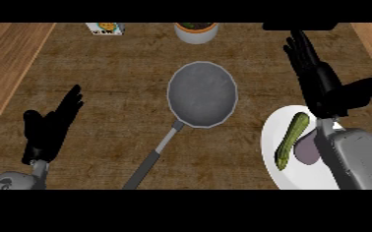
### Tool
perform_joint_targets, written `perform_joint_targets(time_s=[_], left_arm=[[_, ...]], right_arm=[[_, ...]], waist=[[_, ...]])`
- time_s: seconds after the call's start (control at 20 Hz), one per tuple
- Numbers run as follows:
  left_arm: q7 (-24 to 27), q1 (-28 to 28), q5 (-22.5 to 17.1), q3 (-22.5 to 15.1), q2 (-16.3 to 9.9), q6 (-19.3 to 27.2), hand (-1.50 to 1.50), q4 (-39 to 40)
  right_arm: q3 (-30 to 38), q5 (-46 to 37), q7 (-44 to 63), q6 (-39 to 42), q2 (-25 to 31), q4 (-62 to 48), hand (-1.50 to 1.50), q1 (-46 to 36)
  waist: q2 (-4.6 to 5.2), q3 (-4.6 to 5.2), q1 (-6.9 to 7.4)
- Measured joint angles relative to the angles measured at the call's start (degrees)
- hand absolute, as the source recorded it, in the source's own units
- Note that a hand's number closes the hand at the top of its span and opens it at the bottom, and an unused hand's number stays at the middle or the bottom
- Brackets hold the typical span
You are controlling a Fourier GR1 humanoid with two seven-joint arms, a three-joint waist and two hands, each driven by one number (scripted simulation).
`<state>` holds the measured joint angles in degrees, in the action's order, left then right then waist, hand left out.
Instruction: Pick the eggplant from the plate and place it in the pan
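Eggplant (308, 150), a purple lump, lies on the white plate (276, 128) at the near right, partly hidden under the right forearm, beside a green zucchini (292, 140). Right hand (314, 76) stretches beyond it with straight fingers holding nothing. Pan (202, 94) sits centre. Left hand (49, 125) rests open, near left.

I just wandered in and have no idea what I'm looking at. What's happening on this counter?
A robot is working at a wooden counter. Its right hand is open above a white plate, holding nothing yet. On the plate lie a green vegetable and a purple eggplant, partly hidden by the forearm. A grey pan sits empty mid-counter. The left hand rests open at the left edge. A white pot stands at the back.
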<state>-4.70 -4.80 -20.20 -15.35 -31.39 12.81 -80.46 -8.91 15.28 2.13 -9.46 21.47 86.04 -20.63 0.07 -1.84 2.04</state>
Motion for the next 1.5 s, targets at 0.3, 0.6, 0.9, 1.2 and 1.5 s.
perform_joint_targets(time_s=[0.3, 0.6, 0.9, 1.2, 1.5], left_arm=[[1.26, 0.36, 3.2, 0.55, -2.18, 2.22, 0.0, -1.91], [1.97, 0.58, 4.83, -0.18, -2.53, 2.86, 0.0, -2.92], [2.05, 0.18, 6.89, -2.73, -1.89, 2.76, 0.0, -3.98], [1.2, -0.42, 8.37, -4.78, -0.88, 2.87, 0.0, -4.67], [-0.2, -0.39, 9.73, -6.33, 0.71, 4.26, 0.0, -5.73]], right_arm=[[8.64, -1.72, 12.68, -12.32, 4.06, -13.83, -1.5, 4.93], [10.43, -9.27, 30.78, -23.83, 12.83, -28.81, -1.5, 13.1], [4.66, -14.76, 51.81, -20.46, 20.21, -36.86, -1.5, 14.04], [-1.05, -14.07, 65.14, -7.31, 24.7, -38.25, -1.5, 6.29], [-2.72, -7.64, 69.4, 1.04, 24.54, -42.36, -1.5, -3.56]], waist=[[1.03, 1.51, -1.71], [2.45, 2.85, -2.2], [1.84, 3.05, 1.18], [0.96, 2.62, 3.1], [0.68, 2.25, 3.45]])
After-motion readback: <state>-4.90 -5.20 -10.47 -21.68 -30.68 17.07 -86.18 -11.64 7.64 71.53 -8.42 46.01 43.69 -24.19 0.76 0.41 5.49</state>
